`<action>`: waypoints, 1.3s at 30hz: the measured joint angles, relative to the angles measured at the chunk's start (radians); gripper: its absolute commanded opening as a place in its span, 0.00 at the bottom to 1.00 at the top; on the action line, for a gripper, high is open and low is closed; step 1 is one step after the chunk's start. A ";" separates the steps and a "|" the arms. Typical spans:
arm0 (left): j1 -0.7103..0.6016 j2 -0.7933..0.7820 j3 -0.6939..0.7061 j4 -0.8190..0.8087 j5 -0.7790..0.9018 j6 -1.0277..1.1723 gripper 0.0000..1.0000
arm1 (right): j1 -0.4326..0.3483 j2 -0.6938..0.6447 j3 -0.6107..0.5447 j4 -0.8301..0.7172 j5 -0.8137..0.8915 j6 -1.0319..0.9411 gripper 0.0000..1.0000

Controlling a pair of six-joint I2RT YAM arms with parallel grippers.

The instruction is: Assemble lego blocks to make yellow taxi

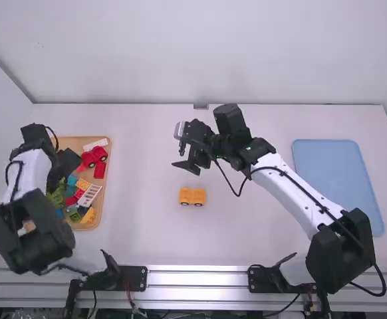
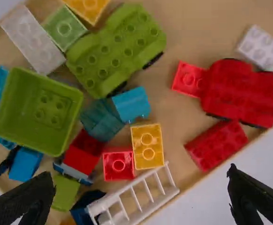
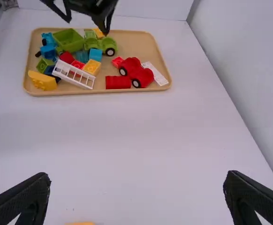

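In the high view, a yellow car base (image 1: pixel 193 196) with dark wheels sits alone on the mid-table. My left gripper (image 1: pixel 64 167) is over the wooden tray's blocks, and my right gripper (image 1: pixel 189 167) hangs above the table behind the car base. A small yellow two-stud brick (image 2: pixel 147 146) lies between red and blue bricks and a white ladder piece in the left wrist view, where my left gripper (image 2: pixel 136 199) is open and empty. Open and empty too is my right gripper (image 3: pixel 134 199); a sliver of the car base (image 3: pixel 80 223) shows at that view's bottom edge.
The wooden tray (image 1: pixel 106 193) stands at the left with green, red, blue and white pieces. A red car piece (image 3: pixel 137 72) and a curved yellow piece (image 3: pixel 41 80) lie in it. A blue mat (image 1: pixel 336 179) lies at the right.
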 measured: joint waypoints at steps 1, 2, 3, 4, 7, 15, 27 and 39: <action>0.000 0.035 0.017 -0.008 0.002 -0.004 0.93 | 0.000 0.000 0.000 0.001 0.000 0.000 0.98; 0.000 0.079 0.037 -0.017 0.004 -0.015 0.88 | 0.000 0.000 0.000 0.002 0.001 -0.001 0.98; 0.000 0.127 0.055 -0.025 0.005 -0.024 0.87 | 0.000 0.000 0.000 0.002 0.002 0.000 0.99; 0.000 0.166 0.066 -0.031 0.005 -0.043 0.87 | 0.000 0.000 0.000 0.002 0.005 0.002 0.99; 0.000 0.219 0.070 -0.041 0.005 -0.089 0.88 | 0.000 0.000 0.000 0.003 0.016 0.000 0.98; 0.000 0.231 0.065 0.026 0.060 -0.126 0.58 | 0.000 0.000 0.000 0.003 0.024 -0.002 0.99; 0.000 0.231 -0.005 0.111 0.102 -0.111 0.55 | 0.000 0.000 0.000 0.002 0.047 -0.001 0.98; 0.000 0.231 -0.031 0.137 0.090 -0.108 0.53 | 0.000 0.000 0.000 0.003 0.049 0.002 0.99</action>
